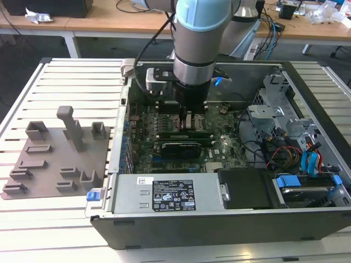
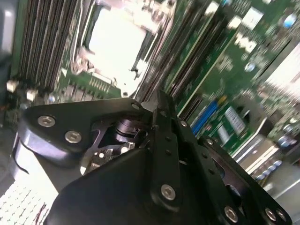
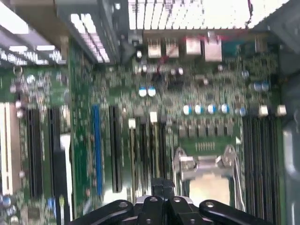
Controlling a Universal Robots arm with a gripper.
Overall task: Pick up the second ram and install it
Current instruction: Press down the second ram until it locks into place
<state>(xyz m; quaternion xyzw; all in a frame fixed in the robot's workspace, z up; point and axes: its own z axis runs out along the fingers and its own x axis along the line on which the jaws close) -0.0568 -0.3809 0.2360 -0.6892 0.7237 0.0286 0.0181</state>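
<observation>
In the exterior view my gripper [image 1: 189, 116] is lowered into the open computer case [image 1: 219, 224], over the memory slots beside the CPU socket [image 1: 171, 121]. A long thin green stick [image 1: 181, 133] stands in a slot just in front of the gripper; I cannot tell whether it is the second ram or whether the gripper touches it. In the second wrist view the gripper [image 2: 161, 101] points down at the dark slots next to the bright socket [image 2: 119, 42]. In the first wrist view the gripper [image 3: 161, 183] hangs over the slots [image 3: 145, 154] beside the socket [image 3: 206, 180].
A grey fixture plate [image 1: 55, 159] with upright blocks lies on the slatted table [image 1: 66, 82] at the exterior view's left. Inside the case sit a power supply [image 1: 164, 194], a black card [image 1: 178, 147], and a drive cage with coloured cables [image 1: 290, 148].
</observation>
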